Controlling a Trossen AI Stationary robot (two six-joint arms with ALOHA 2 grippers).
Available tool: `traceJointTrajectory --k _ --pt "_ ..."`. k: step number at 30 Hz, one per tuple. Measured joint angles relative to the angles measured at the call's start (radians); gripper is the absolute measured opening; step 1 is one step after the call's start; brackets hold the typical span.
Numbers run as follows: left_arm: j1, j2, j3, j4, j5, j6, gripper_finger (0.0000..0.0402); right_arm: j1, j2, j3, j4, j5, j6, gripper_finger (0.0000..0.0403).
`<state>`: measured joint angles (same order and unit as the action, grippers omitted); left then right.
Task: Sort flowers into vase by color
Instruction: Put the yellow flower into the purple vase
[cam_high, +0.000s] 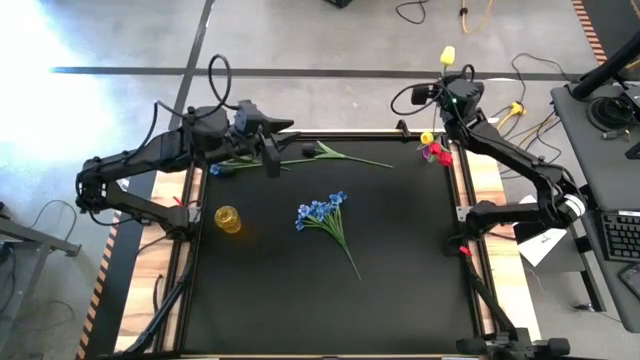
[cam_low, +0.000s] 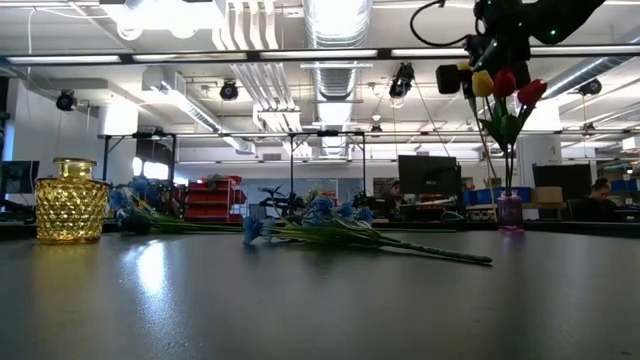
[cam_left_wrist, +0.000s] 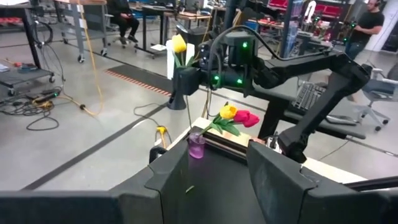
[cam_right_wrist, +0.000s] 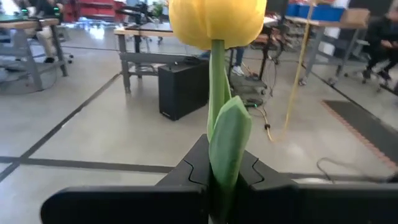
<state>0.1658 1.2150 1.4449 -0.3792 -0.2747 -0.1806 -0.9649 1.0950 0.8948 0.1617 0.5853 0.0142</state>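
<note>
My right gripper (cam_high: 450, 78) hangs beyond the table's far right corner, shut on a yellow tulip (cam_right_wrist: 214, 22) that stands upright above it. Below it a small purple vase (cam_high: 431, 151) at the far right corner holds a yellow bud (cam_left_wrist: 227, 112) and red buds (cam_left_wrist: 246, 117). A blue-blossom bunch (cam_high: 322, 213) lies flat mid-table. More blue flowers with long green stems (cam_high: 300, 160) lie along the far edge. My left gripper (cam_high: 272, 158) hovers over them, open, pointing toward the table's right. A yellow glass vase (cam_high: 228, 218) stands on the left. My right gripper pinches the yellow tulip's green stem (cam_right_wrist: 215, 118) and a leaf (cam_right_wrist: 230, 143) between its two fingers, well below the bud. The fingers lie level, pointing away from the table's far edge, across the stem. The tulip is lifted clear and upright; its lower end is hidden.
The table has raised rails along its edges (cam_high: 300, 133). Open dark tabletop lies toward the near edge (cam_high: 330, 310). Beyond the far edge are cables on the floor (cam_high: 470, 15). A desk with a keyboard (cam_high: 620, 235) stands to the right. People sit at benches in the room behind (cam_left_wrist: 121, 18).
</note>
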Motion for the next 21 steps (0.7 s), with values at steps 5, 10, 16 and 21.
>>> traceJointTrajectory --k 5,10,16,21 --pt "0.000 0.001 0.002 -0.006 0.001 0.000 0.0151 0.000 -0.020 0.006 -0.014 -0.038 -0.039 0.0012" --pt "0.000 0.000 0.002 -0.009 0.000 -0.005 0.0151 0.000 -0.020 0.007 -0.041 -0.044 -0.049 0.0012" --pt "0.000 0.000 0.002 -0.041 -0.001 -0.020 0.0151 0.000 -0.020 0.007 -0.066 -0.047 -0.031 0.0012" --pt "0.000 0.004 0.001 -0.041 -0.002 -0.030 0.0151 0.000 -0.020 0.007 -0.090 -0.063 -0.006 0.0012"
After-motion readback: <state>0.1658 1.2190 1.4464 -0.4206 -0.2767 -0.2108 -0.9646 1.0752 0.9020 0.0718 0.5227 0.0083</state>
